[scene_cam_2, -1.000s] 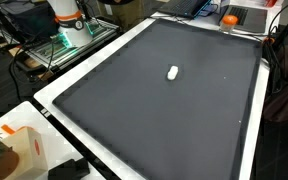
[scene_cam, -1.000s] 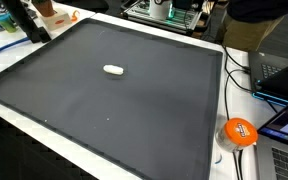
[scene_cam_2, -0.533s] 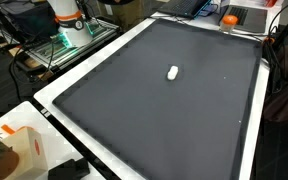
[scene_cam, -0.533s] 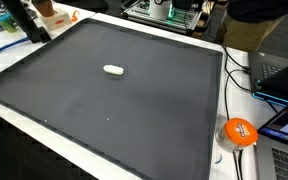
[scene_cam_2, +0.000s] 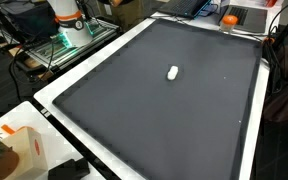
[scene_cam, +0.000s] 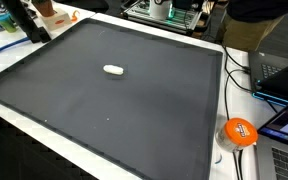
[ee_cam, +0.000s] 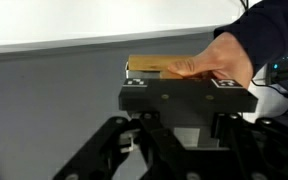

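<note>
In the wrist view my gripper (ee_cam: pixel 184 168) fills the lower half. Its black body and spread linkage arms show, and the fingertips are in view. The jaws look partly closed on something between them. Just beyond the body a person's hand (ee_cam: pixel 229 60) holds a tan wooden block (ee_cam: pixel 152 67) over the grey surface. In both exterior views a small white oblong object (scene_cam: pixel 113 70) (scene_cam_2: pixel 172 72) lies alone on a large black mat (scene_cam: pixel 134 115) (scene_cam_2: pixel 164 115). The gripper does not show in either exterior view.
A white table rim (scene_cam_2: pixel 89 62) borders the mat. An orange round object (scene_cam: pixel 240 131), laptops (scene_cam: pixel 284 78) and cables lie along one side. The robot's white and orange base (scene_cam_2: pixel 66 14) stands at a far corner. A person (scene_cam: pixel 254 15) stands at the table's far edge.
</note>
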{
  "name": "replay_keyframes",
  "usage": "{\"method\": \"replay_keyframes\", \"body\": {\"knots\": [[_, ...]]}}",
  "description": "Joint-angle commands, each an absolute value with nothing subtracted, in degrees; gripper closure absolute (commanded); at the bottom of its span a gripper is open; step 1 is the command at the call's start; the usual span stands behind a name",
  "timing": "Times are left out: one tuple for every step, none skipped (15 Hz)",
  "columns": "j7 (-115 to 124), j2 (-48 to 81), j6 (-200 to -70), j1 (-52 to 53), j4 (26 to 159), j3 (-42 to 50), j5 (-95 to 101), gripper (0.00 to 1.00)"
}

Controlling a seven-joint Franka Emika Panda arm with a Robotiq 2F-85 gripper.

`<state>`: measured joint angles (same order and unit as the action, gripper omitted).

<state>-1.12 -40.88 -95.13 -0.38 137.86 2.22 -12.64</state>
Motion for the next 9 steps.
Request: {"method": "replay_keyframes", "body": {"knots": [[-1.6,-40.1,-94.5,-0.5,137.4,2.7,-13.1,0.78],[-1.5,-40.2,-94.6,-0.5,137.5,2.6,-13.1,0.78],[-1.6,-40.2,-94.7,-0.5,137.6,2.7,-13.1,0.78],[-1.6,-40.3,-94.7,-0.5,137.6,2.7,-13.1,0.78],[-1.7,-40.6,-95.0,-0.6,137.8,2.7,-13.1,0.78],[-1.9,-40.9,-95.1,-0.5,137.9,2.7,-13.2,0.78],[-2.2,-41.1,-95.0,-0.4,137.9,2.6,-12.9,0.78],[-3.3,-42.1,-94.9,-0.4,138.5,2.8,-12.1,0.78],[-1.7,-40.3,-95.0,-0.6,137.8,2.2,-12.5,0.53]]}}
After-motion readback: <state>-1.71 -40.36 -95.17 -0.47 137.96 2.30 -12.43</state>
